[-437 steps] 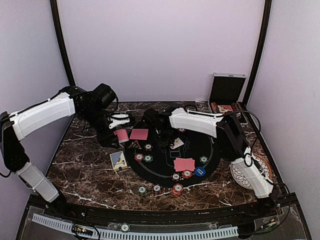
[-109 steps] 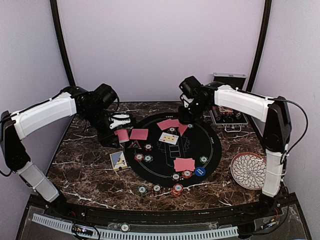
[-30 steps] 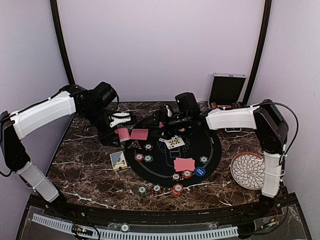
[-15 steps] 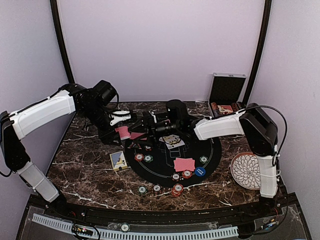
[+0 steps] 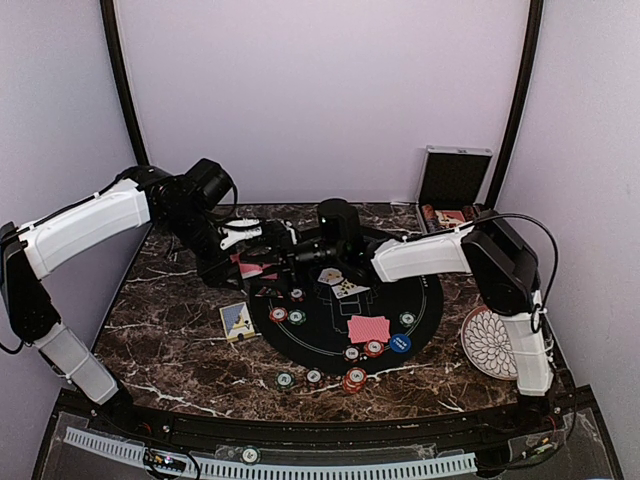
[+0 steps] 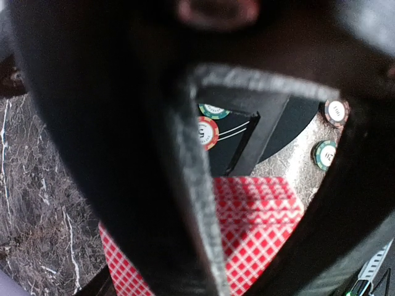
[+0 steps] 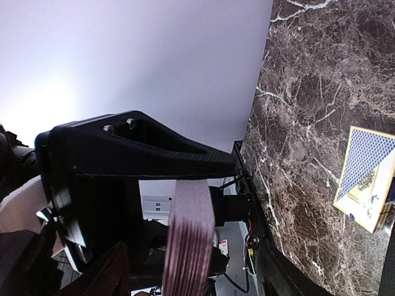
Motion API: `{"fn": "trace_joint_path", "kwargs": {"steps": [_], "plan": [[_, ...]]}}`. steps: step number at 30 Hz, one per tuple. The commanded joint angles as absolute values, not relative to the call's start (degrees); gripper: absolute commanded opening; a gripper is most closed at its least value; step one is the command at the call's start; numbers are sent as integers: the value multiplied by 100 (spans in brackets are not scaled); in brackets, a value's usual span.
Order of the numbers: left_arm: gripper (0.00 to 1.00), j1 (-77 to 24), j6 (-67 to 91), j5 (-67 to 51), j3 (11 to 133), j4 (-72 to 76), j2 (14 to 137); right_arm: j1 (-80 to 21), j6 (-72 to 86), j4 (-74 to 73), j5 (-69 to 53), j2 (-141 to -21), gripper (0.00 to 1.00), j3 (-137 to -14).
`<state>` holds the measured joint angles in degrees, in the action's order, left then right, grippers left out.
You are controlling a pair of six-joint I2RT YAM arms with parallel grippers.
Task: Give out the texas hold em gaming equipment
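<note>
My left gripper (image 5: 246,260) is shut on a deck of red-backed playing cards (image 6: 259,216) above the left edge of the black round mat (image 5: 420,295). My right gripper (image 5: 268,264) reaches across the mat to that deck, jaws apart. In the right wrist view the deck's edge (image 7: 188,240) stands between the upper finger (image 7: 142,148) and the lower one. I cannot tell if they touch it. On the mat lie face-up cards (image 5: 345,287), two face-down red cards (image 5: 368,328), striped chips (image 5: 287,316) and a blue button (image 5: 400,343).
More chips (image 5: 314,376) and a red chip stack (image 5: 354,380) lie in front of the mat. A blue and yellow card box (image 5: 236,320) lies at its left. The white patterned plate (image 5: 490,345) sits at the right, the silver case (image 5: 455,180) at the back right.
The right arm has swung left across the mat until its gripper reached the deck in the left gripper, its jaws narrowing slightly. The left arm has stayed put.
</note>
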<state>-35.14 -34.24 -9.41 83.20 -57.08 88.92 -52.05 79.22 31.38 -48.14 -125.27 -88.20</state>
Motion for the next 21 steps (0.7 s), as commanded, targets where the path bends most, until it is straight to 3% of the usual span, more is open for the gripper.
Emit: {"fn": "trace_joint_path", "kwargs": {"steps": [1,15,21], "plan": [[0,-3480,-3410,-1033,8501,-5796,8822,-5354,8069,3419,-4921,-12812,71,-9217],[0,-3480,-3410,-1063,8600,-5853,8864,-5396,8126,3042,-4792,-13294,63,-9649],[0,-3476,-3418,-1040,8558,-5845,8821,-5255,7345,2076,-4478,-12978,61,-9477]]}}
